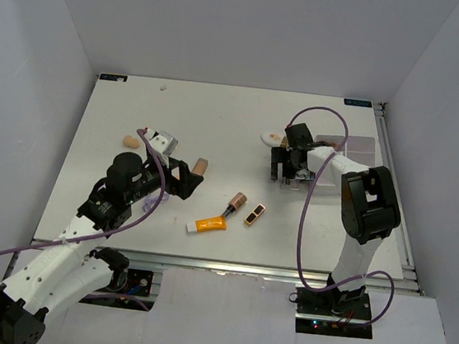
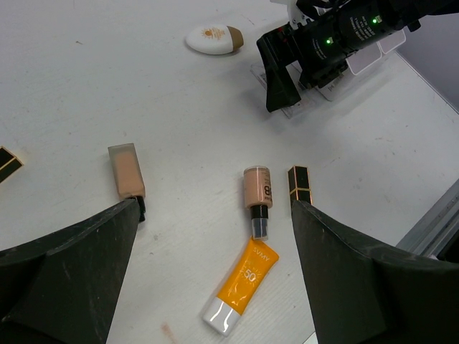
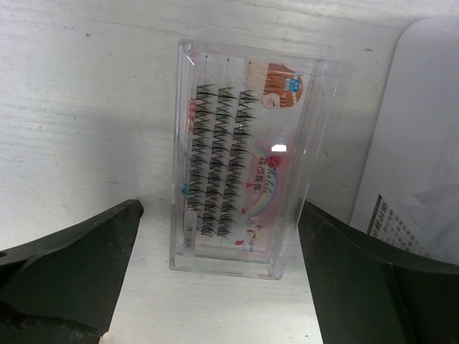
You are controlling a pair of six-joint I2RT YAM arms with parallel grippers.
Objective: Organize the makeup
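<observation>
"What's in the containers?"

"The white tray (image 1: 364,142) sits at the far right of the table (image 1: 220,113), largely hidden by the right arm (image 1: 364,206), so I cannot tell its contents. Just beside it lies a clear lash box (image 3: 244,158), with rows of black lashes over a pink-printed card."

"And the right gripper (image 3: 219,208)?"

"It hangs over that box, fingers (image 3: 72,265) well apart on either side, clamped on nothing."

"The left gripper (image 2: 215,208)?"

"Spread wide and empty. A beige tube (image 2: 127,170) lies close by one fingertip. A brown bottle (image 2: 256,192), a black-gold case (image 2: 299,183) and an orange tube (image 2: 242,283) lie between the fingers. A white oval compact (image 2: 214,39) lies farther off, near the right gripper."
</observation>
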